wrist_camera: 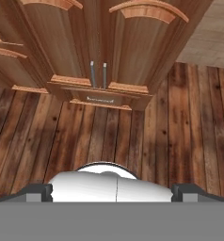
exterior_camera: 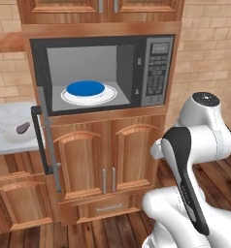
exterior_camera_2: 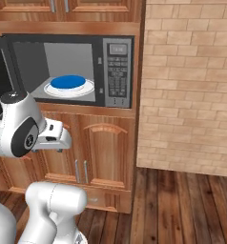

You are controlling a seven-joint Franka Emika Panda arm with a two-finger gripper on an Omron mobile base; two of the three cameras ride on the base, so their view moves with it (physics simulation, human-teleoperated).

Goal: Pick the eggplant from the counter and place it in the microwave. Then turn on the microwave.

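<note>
**Arm folded low, eggplant waiting off to the left, oven door open**

Nearest to us, our arm (exterior_camera: 195,160) is folded up over the base, hand pointing down. The hand view looks at wooden floorboards (wrist_camera: 109,136) and the foot of the lower cabinet doors (wrist_camera: 97,37). The gripper (wrist_camera: 112,190) shows its two dark fingertips (wrist_camera: 38,192) far apart at the bottom corners of that view, so the jaws are spread wide with nothing between them. We judge this a tucked pose, held while nothing is within reach.

Further on, the brown cabinets stand under the microwave (exterior_camera: 103,72). Its door (exterior_camera: 43,140) hangs swung out to the left, handle facing the counter, which leaves the cavity free to receive something. Inside rests a white plate (exterior_camera: 69,99) with a blue disc (exterior_camera: 86,87) on it, likely the landing spot. The button panel (exterior_camera: 156,72) sits on the right side, untouched.

Off to the left, beyond the open door, the eggplant (exterior_camera: 23,127) lies on the counter (exterior_camera: 6,145), apparently on a pale dish, well apart from our hand. We judge the pick not yet begun; the open door stands between arm and vegetable, so the reach will need to go around or over it.
</note>
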